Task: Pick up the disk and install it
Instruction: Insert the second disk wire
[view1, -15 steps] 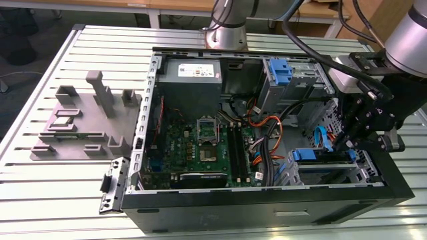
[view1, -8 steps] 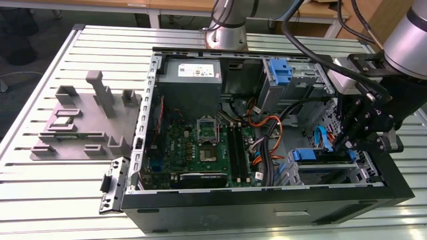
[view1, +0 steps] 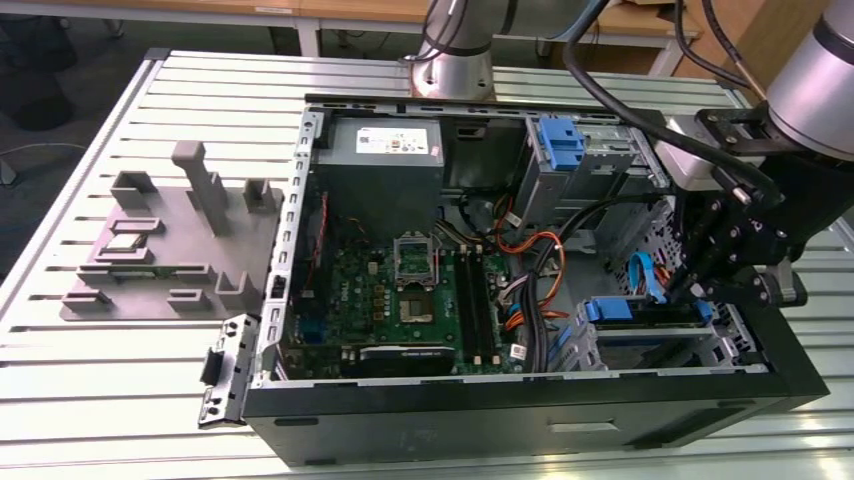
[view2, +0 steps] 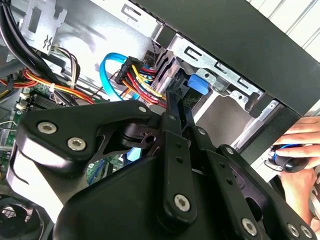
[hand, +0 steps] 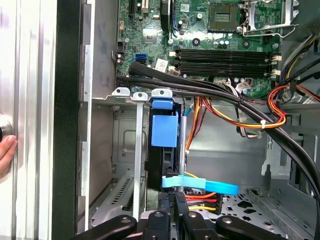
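Observation:
The disk (hand: 164, 131) stands on edge in the drive bay of the open computer case (view1: 534, 415), its blue carrier frame (view1: 622, 309) showing at the bay's mouth. In the exterior view my gripper (view1: 689, 292) hangs inside the case, just to the exterior view's right of that frame. In both wrist views the two black fingers (view2: 176, 117) lie pressed together, their tips at the disk's end beside the power and data cables (view2: 140, 80). My gripper (hand: 172, 198) is shut, with nothing visible between the fingers. The disk's label is hidden.
The motherboard (view1: 400, 300) covers the exterior view's left part of the case floor, with a grey power-supply box (view1: 380, 150) at the back. A second blue latch (view1: 561, 140) sits in the upper bay. Thick black cables (hand: 210, 90) cross near the bay. A person's hand (view2: 295, 145) rests outside the case. Grey fixtures (view1: 160, 240) stand on the table.

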